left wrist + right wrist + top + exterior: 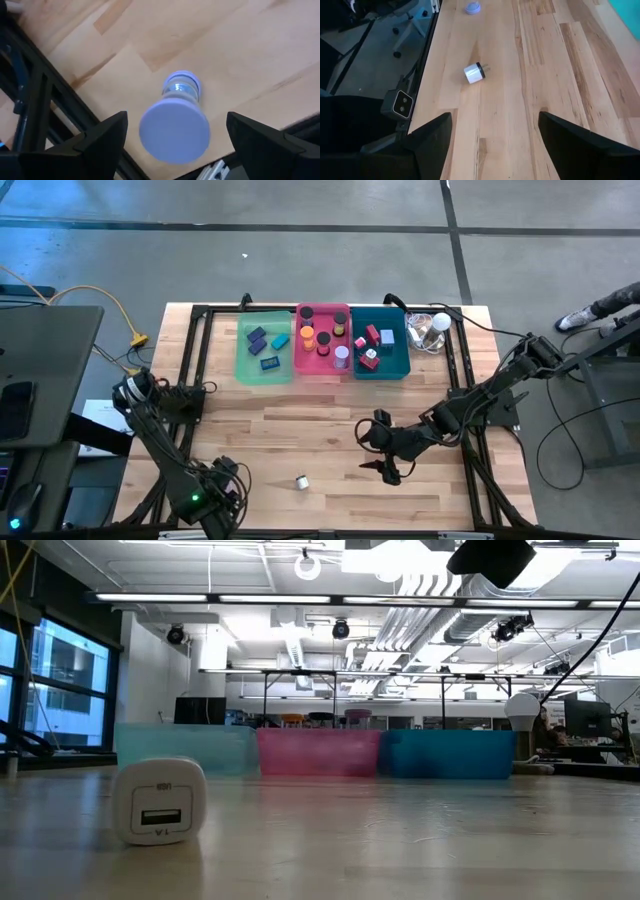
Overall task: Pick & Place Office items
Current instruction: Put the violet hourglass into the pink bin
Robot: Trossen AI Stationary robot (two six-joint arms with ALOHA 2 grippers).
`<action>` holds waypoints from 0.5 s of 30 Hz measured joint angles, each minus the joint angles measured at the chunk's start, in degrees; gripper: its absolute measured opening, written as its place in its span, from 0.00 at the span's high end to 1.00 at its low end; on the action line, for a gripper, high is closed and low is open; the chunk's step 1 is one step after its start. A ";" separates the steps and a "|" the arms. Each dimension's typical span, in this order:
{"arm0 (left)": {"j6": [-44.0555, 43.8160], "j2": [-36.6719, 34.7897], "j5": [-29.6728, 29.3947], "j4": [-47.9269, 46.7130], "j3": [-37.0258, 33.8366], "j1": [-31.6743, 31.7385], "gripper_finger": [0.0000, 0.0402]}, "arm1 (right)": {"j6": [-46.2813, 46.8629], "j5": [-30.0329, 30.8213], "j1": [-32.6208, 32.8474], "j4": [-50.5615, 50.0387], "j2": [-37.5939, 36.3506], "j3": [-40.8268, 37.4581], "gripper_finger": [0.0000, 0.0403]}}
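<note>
- Three trays stand in a row at the table's far edge: the green tray (245,365), the pink tray (301,366) touching it, and the teal tray (397,368) next along; all hold small office items (326,340).
- The white charger (301,481) lies alone on the bare table (300,420), well apart from the pink tray, toward the near edge.
- The right gripper (388,470) hangs over the wood between the teal tray and the near edge, jaws spread wide, gripping nothing.
- The left gripper (232,505) sits at the near edge, well apart from the green tray, jaws wide and empty.
- A lavender cylinder (176,122) stands on the wood in front of the left gripper's fingers (102,142), untouched.
- A clear plastic lump (428,330) lies just beside the teal tray.
</note>
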 joint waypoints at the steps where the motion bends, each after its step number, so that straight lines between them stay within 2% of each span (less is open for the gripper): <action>1: -0.64 0.02 0.02 0.44 -0.45 0.00 0.18 | 0.00 0.00 0.00 0.00 0.00 0.00 0.29; 8: -0.88 0.07 0.17 3.23 -2.28 0.02 0.18 | -0.02 0.00 0.00 -0.04 0.00 0.00 0.29; 15: -1.56 0.07 -0.01 3.71 -2.98 0.02 0.29 | -0.04 0.00 0.00 -0.07 0.00 0.00 0.29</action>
